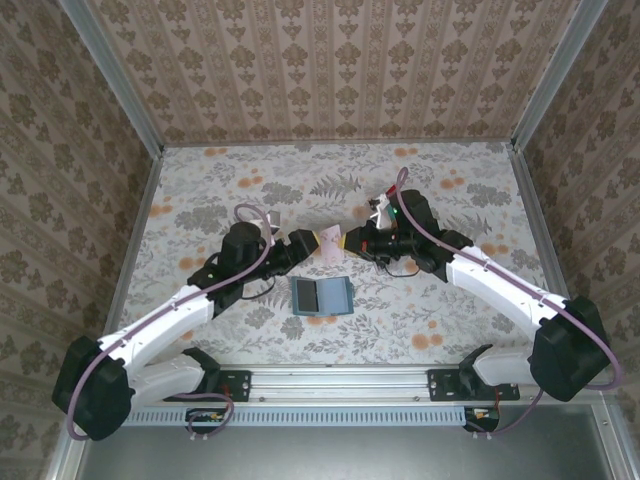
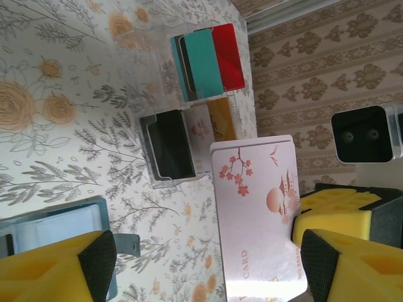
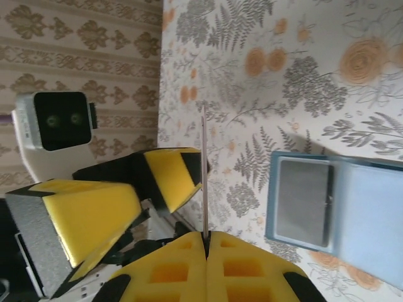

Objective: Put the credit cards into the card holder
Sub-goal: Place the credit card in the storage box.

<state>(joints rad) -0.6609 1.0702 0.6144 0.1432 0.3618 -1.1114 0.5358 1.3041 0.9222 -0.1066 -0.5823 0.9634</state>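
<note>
Hidden or unclear: the card holder [image 1: 322, 297] is cut off by the frame edge in the right wrist view and sits partly behind a yellow finger [image 2: 53, 270] in the left wrist view. The rack [image 2: 165, 165] is largely behind the right gripper [image 1: 360, 240] in the top view. The fine print along one edge of the pink card [image 2: 252, 201] is too small to read. A pale card in the rack's near row is mostly covered by its neighbours.

Containers: the card holder lies open and flat on the table [image 1: 200, 190], with a grey pocket panel on one leaf and a pale blue panel on the other. The rack is clear plastic and stands beyond the card holder, to its right. It holds two rows of upright cards. The far row has a teal card [image 2: 204, 63] and a red card [image 2: 228, 56]. The near row has a dark card [image 2: 175, 145], the pale one, and a tan card [image 2: 221, 118].

Pink card: it is held in the air on edge, just beyond the card holder and between both grippers. It is printed with a blossom branch, a round sun and a tiered building.

Writing: "CARD" is legible on the pink card.

Right gripper: the fingers are closed on the pink card's edge.

Left gripper [image 1: 303, 247]: the fingers are spread wide, one on either side of the pink card. One pad is just beside the card, and contact cannot be told.
</note>
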